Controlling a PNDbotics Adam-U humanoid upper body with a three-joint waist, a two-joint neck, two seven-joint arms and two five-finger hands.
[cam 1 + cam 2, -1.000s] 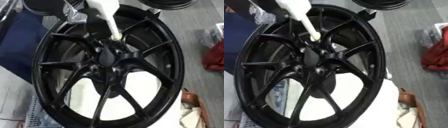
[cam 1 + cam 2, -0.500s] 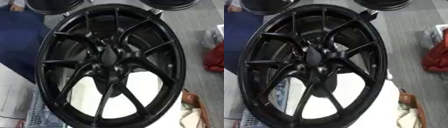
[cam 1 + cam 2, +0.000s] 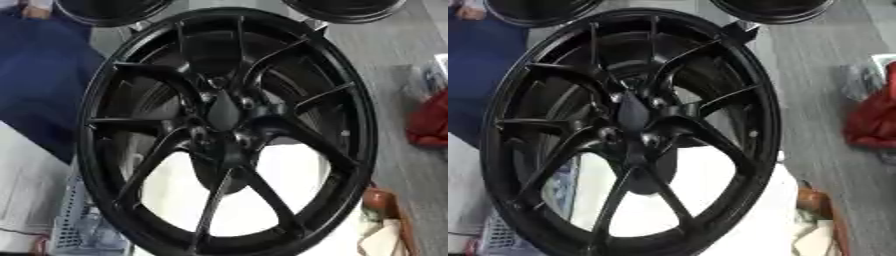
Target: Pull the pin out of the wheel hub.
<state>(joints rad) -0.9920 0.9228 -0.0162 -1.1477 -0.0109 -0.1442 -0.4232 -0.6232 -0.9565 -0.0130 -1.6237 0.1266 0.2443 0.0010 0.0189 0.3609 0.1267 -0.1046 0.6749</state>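
Filling both views, black wheel hub (image 3: 225, 115), no pin visible

grey wood-grain floor (image 3: 411, 75) runs down the right side. a red cloth-like heap (image 3: 872, 120) lies on it near the right edge. a dark blue fabric mass (image 3: 39, 85) fills the upper left. two more black rims (image 3: 109, 9) show along the top edge.

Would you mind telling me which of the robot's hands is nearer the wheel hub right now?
Neither: no hand shows in either eye view. The wheel hub sits alone at the black wheel's centre.
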